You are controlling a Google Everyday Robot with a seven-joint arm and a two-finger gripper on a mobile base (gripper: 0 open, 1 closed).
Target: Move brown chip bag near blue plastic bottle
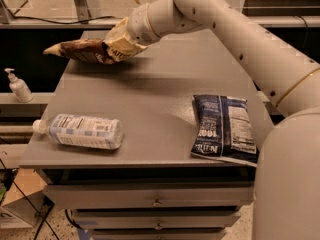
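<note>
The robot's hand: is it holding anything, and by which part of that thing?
The hand, over the far left part of the table, grips the brown chip bag by its tan end nearest the arm.

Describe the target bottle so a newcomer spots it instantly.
On the grey table, look front-left, away from the gripper holding the brown chip bag at the back. The blue plastic bottle lies sideways: clear, white-capped, unlike the flat navy bag.
</note>
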